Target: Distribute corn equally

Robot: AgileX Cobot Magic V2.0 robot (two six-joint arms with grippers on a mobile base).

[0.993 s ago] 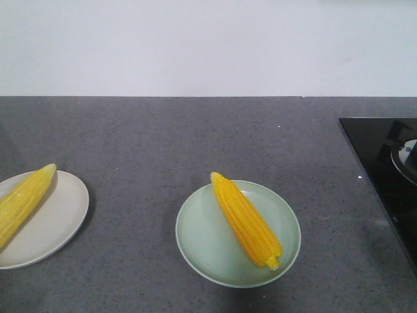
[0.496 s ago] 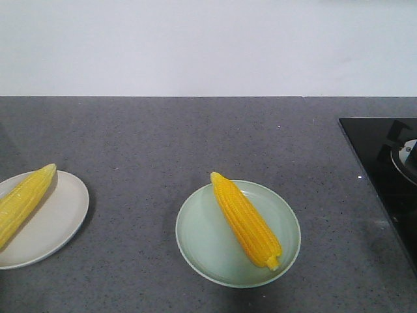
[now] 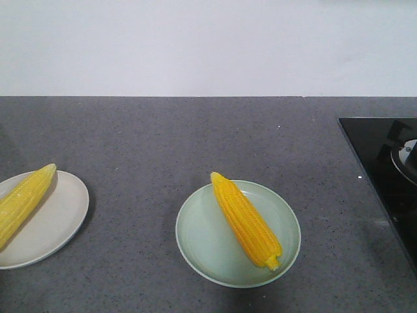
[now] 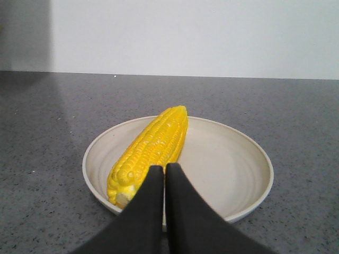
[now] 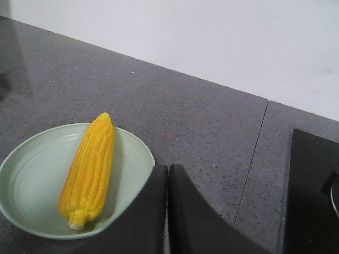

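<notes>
One corn cob [image 3: 246, 220] lay on green plate [image 3: 195, 241], paler cob [image 3: 23, 201] on cream plate [image 3: 62, 218]. Left gripper [image 4: 164, 170] and right gripper [image 5: 168, 170] closed, empty. Cobs likely stiff, light, prone to rolling; grasp mid-length across width.

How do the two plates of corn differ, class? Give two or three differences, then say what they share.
The left plate is cream-white, while the middle plate is pale green. The left cob is lighter, lemon yellow; the middle cob is deeper orange-yellow. The left cob's tip points up and right, the middle cob's up and left. Both plates are round, sit on the grey counter and hold one cob.
</notes>
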